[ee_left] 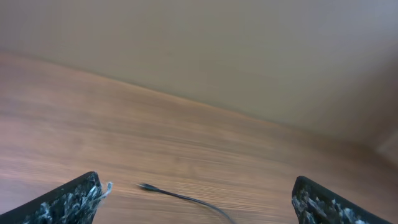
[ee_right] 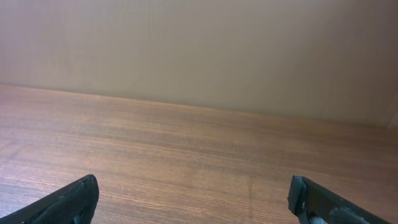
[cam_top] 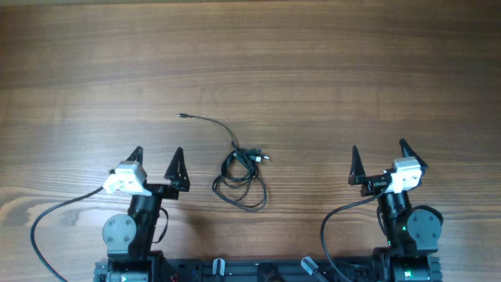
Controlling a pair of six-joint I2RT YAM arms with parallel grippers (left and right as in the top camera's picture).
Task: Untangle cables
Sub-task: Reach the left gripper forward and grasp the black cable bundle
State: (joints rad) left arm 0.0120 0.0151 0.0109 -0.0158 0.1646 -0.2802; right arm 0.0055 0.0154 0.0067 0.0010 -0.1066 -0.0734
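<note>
Untangling not yet begun: the cables (cam_top: 239,178) are left untouched between left gripper (cam_top: 156,153) and right gripper (cam_top: 379,149), both spread wide; a loose end is to be grasped next.

No writing, label, brand or number could be read in any view. The white housing (cam_top: 125,178) just behind the left gripper (cam_top: 157,150) looked blank, though print there might have been too small to see.
</note>
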